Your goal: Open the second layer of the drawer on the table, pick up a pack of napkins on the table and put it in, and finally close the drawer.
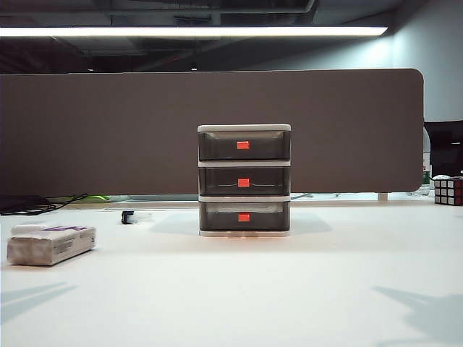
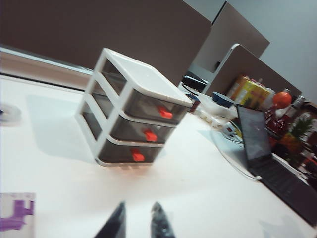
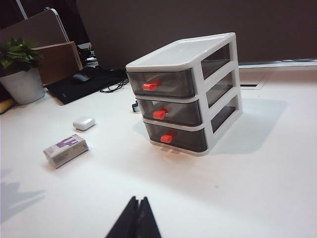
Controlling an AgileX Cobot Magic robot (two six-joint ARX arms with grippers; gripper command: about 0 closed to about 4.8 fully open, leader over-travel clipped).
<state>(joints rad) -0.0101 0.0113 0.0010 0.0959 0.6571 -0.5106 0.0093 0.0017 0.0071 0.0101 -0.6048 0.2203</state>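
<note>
Looking at the exterior view, we see the drawer [image 1: 244,181] mid-frame on the table [image 1: 304,289], the second layer [image 1: 244,181] shut, the pack of napkins [image 1: 52,243] at left, neither arm visible. In the left wrist view the left gripper [image 2: 137,223], bottom centre, is slightly parted and empty, so we should aim it squarely at the middle handle [image 2: 150,135]. In the right wrist view the right gripper [image 3: 138,218], bottom centre, is pinched closed, empty.

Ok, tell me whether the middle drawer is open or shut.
Shut. The second layer sits flush with the drawers above and below in the white frame of the drawer, its red-orange handle in line with theirs in all views.

Left gripper [image 2: 137,221], black tapered fingers [image 2: 115,224], right gripper [image 3: 138,216], black pointed fingers [image 3: 130,220]
</note>
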